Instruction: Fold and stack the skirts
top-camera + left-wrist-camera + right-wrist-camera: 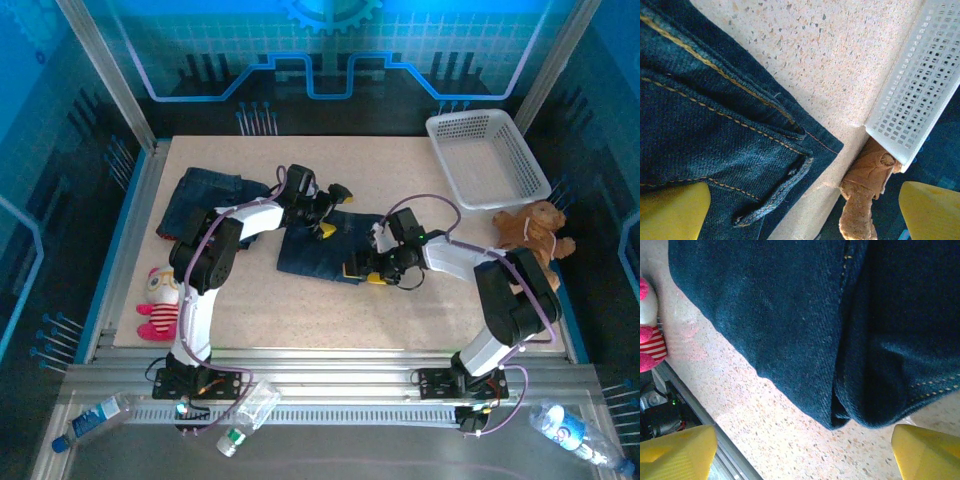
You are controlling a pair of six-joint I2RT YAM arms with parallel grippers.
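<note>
With left gripper (328,216) and right gripper (362,272) spread wide, the denim skirt (310,255) should be pinched squarely at twelve and five o'clock.

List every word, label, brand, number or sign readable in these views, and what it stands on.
No text can be read.
Blue label on the clear plastic bottle at lower left: too small and blurred.
Blue label on the clear plastic bottle at lower right: too small and blurred.
On the dark blue denim skirt, the white perforated plastic basket and the brown teddy bear: no lettering visible.
</note>
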